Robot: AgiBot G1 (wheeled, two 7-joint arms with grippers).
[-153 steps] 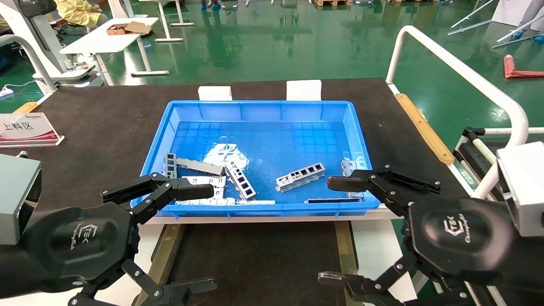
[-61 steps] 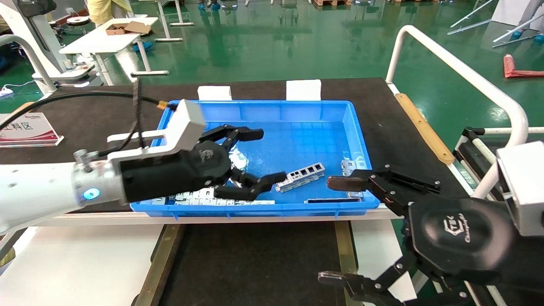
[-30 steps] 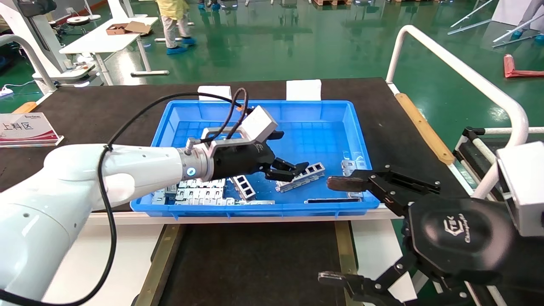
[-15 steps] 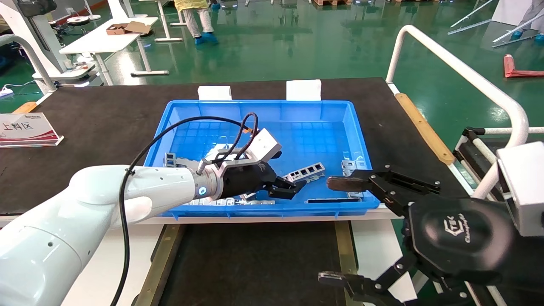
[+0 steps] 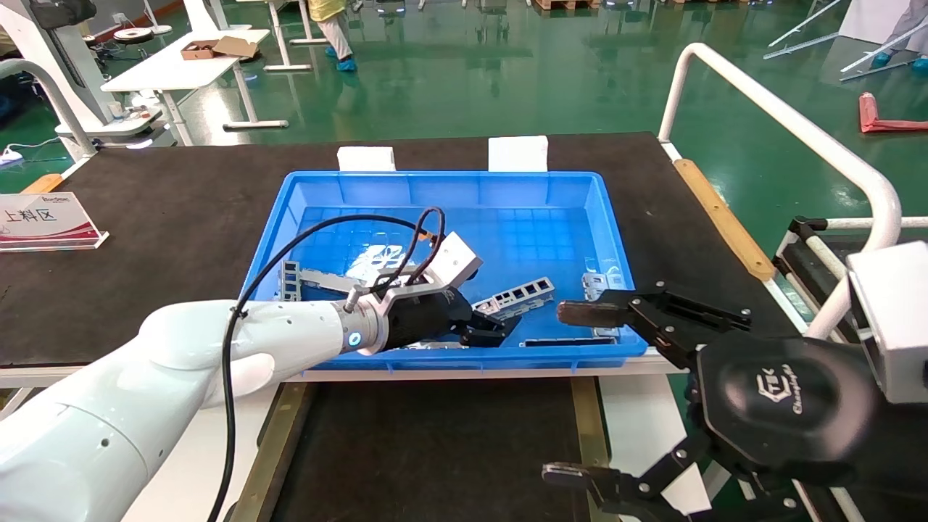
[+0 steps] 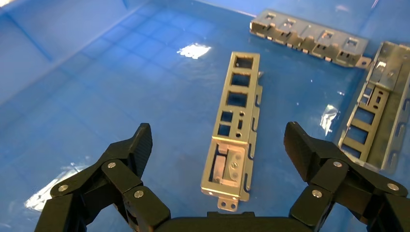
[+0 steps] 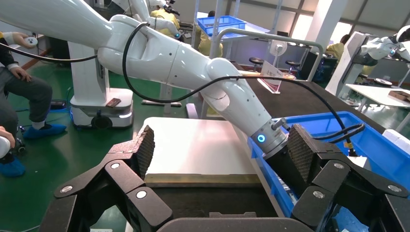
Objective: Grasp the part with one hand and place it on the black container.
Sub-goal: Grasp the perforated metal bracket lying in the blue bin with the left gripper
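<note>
Two claws are in view, both mine. My left claw (image 5: 500, 328) reaches into the blue bin (image 5: 616, 239), low over its floor near the front wall; my right claw (image 5: 573, 391) hangs parked outside the bin, off its front right corner, above the black container (image 5: 435, 449).

One part (image 5: 513, 299) concerns me: a slim silver-grey strip with a row of square windows, lying flat on the bin floor right of centre, aslant to the front wall. In the left wrist view the same part (image 6: 235, 124) lies lengthwise in the gap between my left fingers (image 6: 128, 154), its near end under the palm. Those fingers are spread wide, one on each side of the strip, and neither touches it; the left claw (image 6: 217, 145) grips nothing.

Two further brackets show in that view beyond the part: one (image 6: 309, 37) at the far end, one (image 6: 382, 104) off to the side, both apart from it. From the head view, more grey pieces lie along the bin's front wall and in its front left area, partly hidden by my arm, so I cannot count them.

My right claw (image 7: 222, 150) is likewise spread wide and holds nothing.

Two white blocks (image 5: 367, 159) sit behind the bin's rear wall on the dark surface (image 5: 145, 210). One sign (image 5: 45, 221) stands well left of the bin.
</note>
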